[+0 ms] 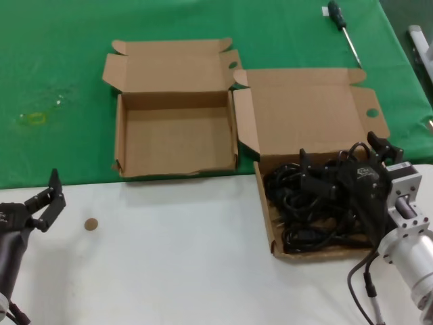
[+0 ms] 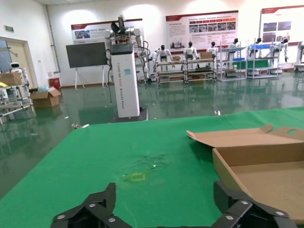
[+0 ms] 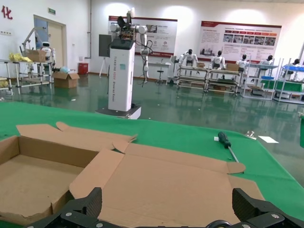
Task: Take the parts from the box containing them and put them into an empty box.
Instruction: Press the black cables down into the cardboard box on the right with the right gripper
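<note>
The box containing the parts (image 1: pixel 265 203) lies at the right with its broad lid (image 1: pixel 311 112) folded back. A tangle of black parts (image 1: pixel 304 213) fills its tray. My right gripper (image 1: pixel 339 150) hangs open just above the parts, nothing between its fingers; its wrist view shows the fingertips (image 3: pixel 89 203) spread over the lid (image 3: pixel 175 183). The empty box (image 1: pixel 174 139), with a wavy front wall, sits left of it and also appears in both wrist views (image 3: pixel 33 178) (image 2: pixel 266 178). My left gripper (image 1: pixel 53 202) waits open at the near left, seen spread in its wrist view (image 2: pixel 164 205).
A green cloth (image 1: pixel 61 61) covers the far half of the table, with a white surface (image 1: pixel 176 257) in front. A screwdriver (image 1: pixel 342 27) lies behind the boxes. A small brown disc (image 1: pixel 90 224) rests on the white surface near my left gripper. A yellow mark (image 1: pixel 34 118) is on the cloth.
</note>
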{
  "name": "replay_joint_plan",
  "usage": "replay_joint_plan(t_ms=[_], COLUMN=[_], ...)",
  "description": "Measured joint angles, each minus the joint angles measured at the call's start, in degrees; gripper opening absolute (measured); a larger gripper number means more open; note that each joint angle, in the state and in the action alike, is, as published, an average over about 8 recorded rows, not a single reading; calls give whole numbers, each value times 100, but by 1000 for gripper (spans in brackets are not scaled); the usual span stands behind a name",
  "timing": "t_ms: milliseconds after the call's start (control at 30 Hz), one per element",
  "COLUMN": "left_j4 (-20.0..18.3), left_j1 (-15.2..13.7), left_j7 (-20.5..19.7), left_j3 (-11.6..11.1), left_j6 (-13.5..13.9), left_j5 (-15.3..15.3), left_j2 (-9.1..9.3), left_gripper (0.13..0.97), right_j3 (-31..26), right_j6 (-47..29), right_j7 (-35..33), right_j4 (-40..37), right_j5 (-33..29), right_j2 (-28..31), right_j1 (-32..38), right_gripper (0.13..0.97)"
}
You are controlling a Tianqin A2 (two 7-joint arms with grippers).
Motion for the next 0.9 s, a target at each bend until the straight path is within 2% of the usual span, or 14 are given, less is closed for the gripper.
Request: replay_joint_plan(t_ms=[67, 333, 367, 500, 633, 900], left_j4=[0, 0, 0, 0, 0, 0], left_j1=[0, 0, 0, 0, 0, 0], left_j7=[0, 0, 0, 0, 0, 0], left_j3=[0, 0, 0, 0, 0, 0], left_j6=[0, 0, 0, 0, 0, 0], left_j5=[0, 0, 0, 0, 0, 0], left_j2=[0, 0, 0, 0, 0, 0], left_gripper=[805, 618, 618, 508, 398, 265], right_j3=[-16, -149, -175, -257, -234, 37], right_j6=[20, 52, 46, -43, -303, -1137], right_j7=[9, 86, 100, 158, 145, -169], right_j4=[22, 132, 141, 158, 165, 61], right_j5=[9, 82, 94, 131, 144, 212], right_j2=[32, 383, 454, 760, 1016, 1411], right_j1=[-19, -94, -99, -101, -89, 34], right_gripper=[966, 966, 966, 966, 966, 966])
